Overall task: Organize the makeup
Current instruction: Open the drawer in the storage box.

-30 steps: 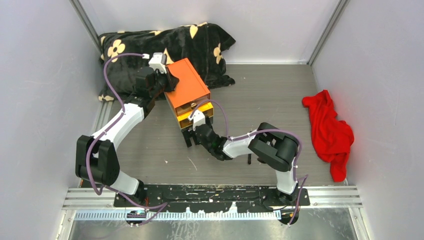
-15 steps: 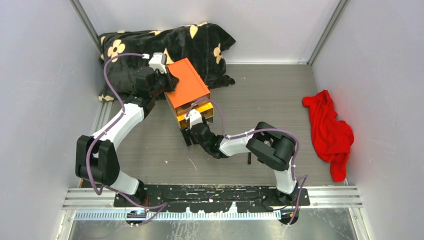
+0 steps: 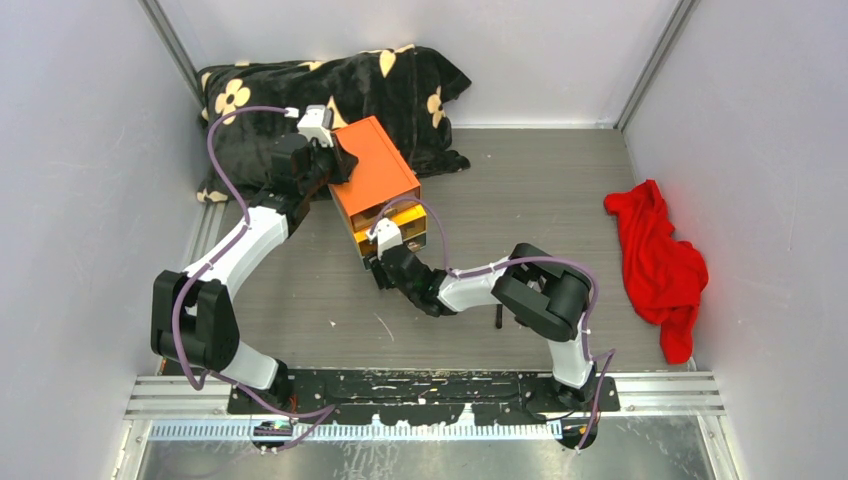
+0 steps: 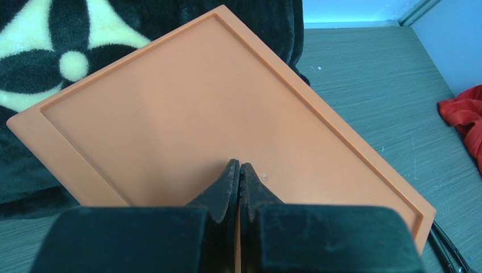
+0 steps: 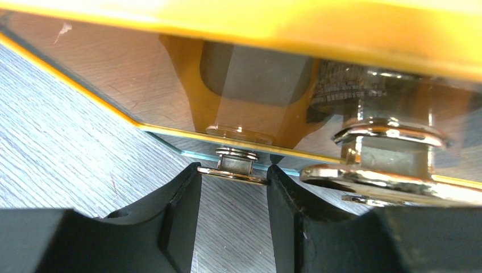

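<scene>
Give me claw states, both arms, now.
Left claw: shut, empty, tips on the orange box top.
Right claw: jaws flank the drawer knob; whether it grips cannot be told.

Box at the middle rear of the table, its back against the blanket in the far left corner. My left gripper rests on the box's lid. My right gripper stands before a drawer front, the drawer knob between its fingers. Cloth lies far right.
</scene>
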